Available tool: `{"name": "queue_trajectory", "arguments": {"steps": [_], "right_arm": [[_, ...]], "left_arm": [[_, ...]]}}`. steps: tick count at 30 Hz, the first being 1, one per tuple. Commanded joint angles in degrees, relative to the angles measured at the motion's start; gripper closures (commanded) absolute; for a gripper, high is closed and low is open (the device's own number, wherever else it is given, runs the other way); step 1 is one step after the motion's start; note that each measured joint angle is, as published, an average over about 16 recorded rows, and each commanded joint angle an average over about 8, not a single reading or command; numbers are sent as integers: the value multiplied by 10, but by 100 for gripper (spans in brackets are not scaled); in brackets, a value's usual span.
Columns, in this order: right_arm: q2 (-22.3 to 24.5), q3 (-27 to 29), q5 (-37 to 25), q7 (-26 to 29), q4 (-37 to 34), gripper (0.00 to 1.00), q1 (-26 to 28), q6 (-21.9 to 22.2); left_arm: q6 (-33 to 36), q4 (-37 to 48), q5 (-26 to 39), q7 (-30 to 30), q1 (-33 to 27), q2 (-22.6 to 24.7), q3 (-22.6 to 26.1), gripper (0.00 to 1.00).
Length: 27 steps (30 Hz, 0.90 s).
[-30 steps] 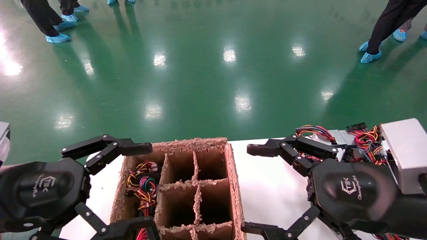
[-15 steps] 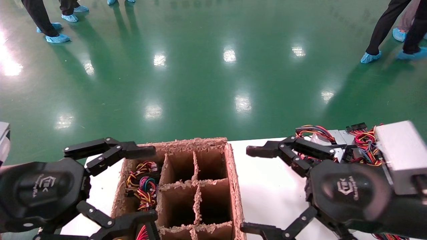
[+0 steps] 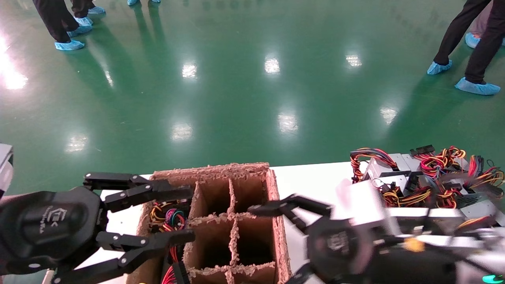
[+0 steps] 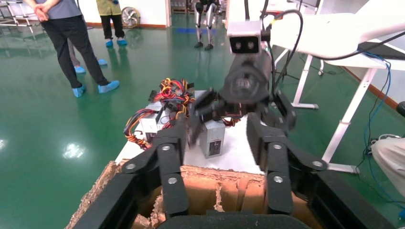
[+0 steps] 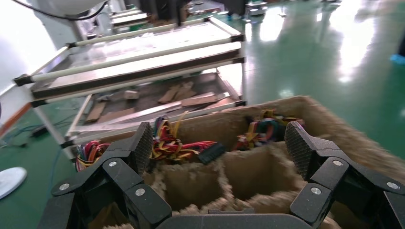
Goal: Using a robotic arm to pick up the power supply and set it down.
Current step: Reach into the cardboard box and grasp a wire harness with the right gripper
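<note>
Several silver-grey power supplies [image 3: 388,173] with red, yellow and black wire bundles lie piled at the table's right back. One power supply [image 4: 212,138] with a dark label lies alone on the white table beyond the box in the left wrist view. My left gripper [image 3: 192,214] hangs open over the left column of the divided cardboard box [image 3: 276,205]; its fingers [image 4: 174,157] frame the box's rim. Also open and holding nothing, my right gripper [image 3: 272,244] is at the box's right edge, with its pads [image 5: 144,145] framing the compartments.
Wire bundles [image 5: 174,143] stick out of the box's left compartments; the middle and right compartments [image 3: 254,238] look dark and hollow. The white table [image 3: 311,181] ends at a green floor where people [image 3: 477,47] stand. A metal rack [image 5: 143,52] stands beyond the box.
My right gripper has swung left from in front of the power supply pile to the box's right edge. My left gripper has stayed in place over the box and its fingers have narrowed somewhat.
</note>
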Motion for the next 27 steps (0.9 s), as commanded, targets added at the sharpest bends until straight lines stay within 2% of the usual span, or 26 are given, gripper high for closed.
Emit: {"name": "queue_trajectory", "arguments": {"steps": [1,14,23,25,27], "right_arm": [[-19,-11,-12,-2,-4,0,6,2],[-118,-75,-79,20,19,0,24,27],[-182,-110,-123,9,-23,0,32,42],[-191,-115,-127,5,-35,7,35,40],[-198,-118,-131,1,-45,26,39,37]], "left_arm": [[0,0,0,0,0,0,0,100],[0,0,0,0,0,0,0,100],[0,0,0,0,0,0,0,100],[0,0,0,0,0,0,0,100],[0,0,0,0,0,0,0,100]]}}
